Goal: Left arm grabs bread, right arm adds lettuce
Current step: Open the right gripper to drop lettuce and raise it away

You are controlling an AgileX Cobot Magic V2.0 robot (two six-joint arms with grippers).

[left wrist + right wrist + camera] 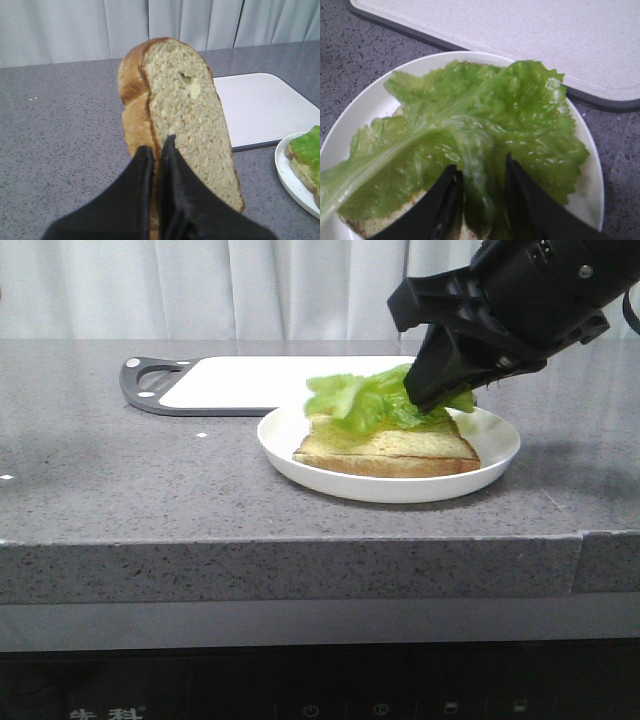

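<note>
**Holding lettuce over the plated slice, bread raised on the other side**

Sitting on the grey counter, the white plate carries one thin slice of toast with a pale yellowish top. The lettuce is spread across that slice, its ruffled edges reaching toward the plate's rim in the right wrist view. The right arm's gripper comes down from the upper right with its two fingers pinching a fold of the leaf between them.

The left arm's gripper is out of the front view. Its wrist camera shows its pointed fingers clamped on the lower edge of the bread, which stands upright above the counter, speckled face outward, a small dent near the top.

Behind the plate lies a white cutting board with a dark grey rim and handle, and a pale curtain hangs at the back.
</note>
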